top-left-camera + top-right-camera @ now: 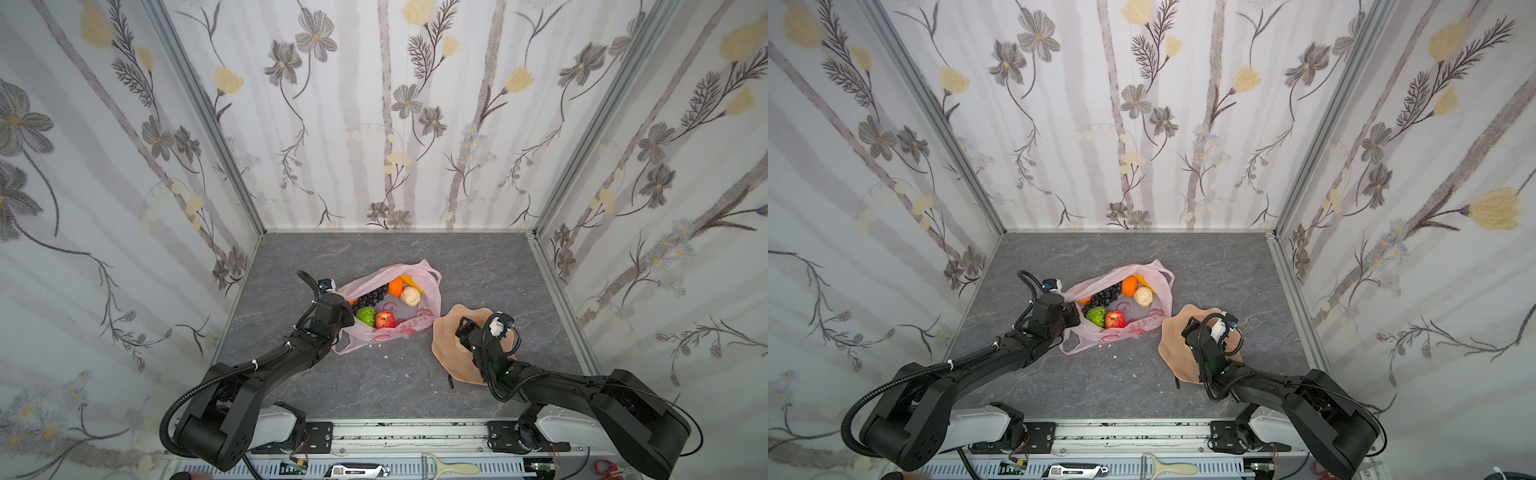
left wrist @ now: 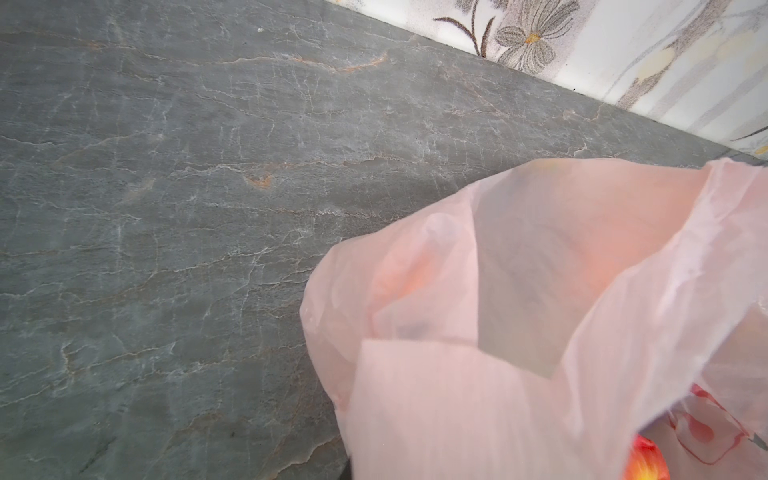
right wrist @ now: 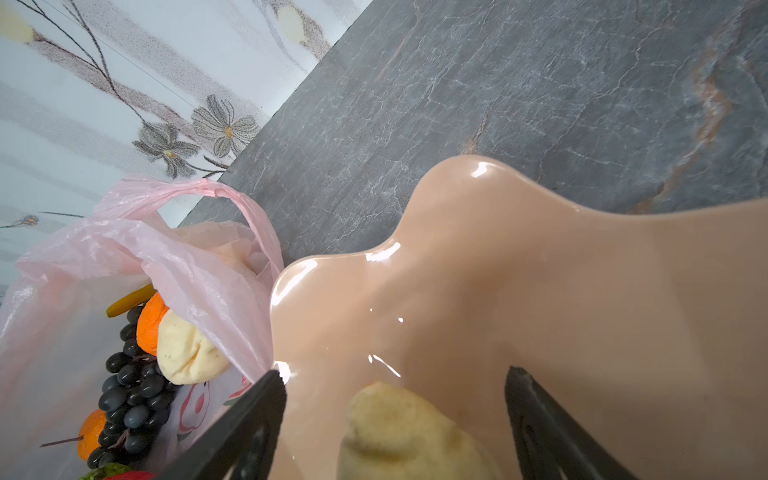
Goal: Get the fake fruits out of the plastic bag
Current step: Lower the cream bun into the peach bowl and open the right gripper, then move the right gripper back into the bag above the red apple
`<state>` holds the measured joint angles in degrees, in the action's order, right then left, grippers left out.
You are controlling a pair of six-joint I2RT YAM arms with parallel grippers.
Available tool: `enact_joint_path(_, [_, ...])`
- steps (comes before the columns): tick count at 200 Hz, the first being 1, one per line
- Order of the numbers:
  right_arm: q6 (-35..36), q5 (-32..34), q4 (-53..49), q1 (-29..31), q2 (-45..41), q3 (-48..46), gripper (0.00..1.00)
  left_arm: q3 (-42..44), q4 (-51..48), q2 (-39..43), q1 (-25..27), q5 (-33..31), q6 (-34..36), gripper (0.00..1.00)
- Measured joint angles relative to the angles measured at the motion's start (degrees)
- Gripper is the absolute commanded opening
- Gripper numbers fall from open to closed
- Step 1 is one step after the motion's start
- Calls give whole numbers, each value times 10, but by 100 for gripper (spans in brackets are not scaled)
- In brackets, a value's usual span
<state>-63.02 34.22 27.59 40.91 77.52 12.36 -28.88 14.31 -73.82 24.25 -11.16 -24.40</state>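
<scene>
While both top views hid it beneath the right arm, the right wrist view showed us a matte beige pear (image 3: 407, 432) lying on the glossy, wavy-edged peach dish (image 3: 540, 270), between the released jaws of the right gripper (image 3: 395, 374). We saw the left gripper (image 1: 347, 311) clenched on the crinkly translucent plastic bag (image 1: 430, 291) at mid-desk, with apple (image 1: 385, 320), grapes (image 1: 374, 296), orange (image 1: 396, 286) and a second pear (image 1: 410, 296) inside. Grey veined stone covered the desk (image 1: 478, 266); floral wallpaper (image 1: 374, 124) enclosed it.
</scene>
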Motion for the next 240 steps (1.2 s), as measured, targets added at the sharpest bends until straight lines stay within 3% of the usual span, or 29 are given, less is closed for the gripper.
enact_joint_path(69, [16,2,-65,-4,-74,17,87,0,0,1,0,-2,0,9])
enact_joint_path(104, [90,-5,-110,-4,-140,68,87,0,0,1,0,-2,2,9])
enact_joint_path(128, [161,-41,-133,-4,-138,120,87,0,0,1,0,-2,2,8])
enact_joint_path(157, [227,-109,-163,-4,-77,211,86,0,0,1,0,-1,2,8])
enact_joint_path(199, [283,-226,-233,1,75,371,84,1,0,2,0,2,2,8])
enact_joint_path(240, [313,-282,-315,25,220,504,82,3,0,9,0,3,2,8])
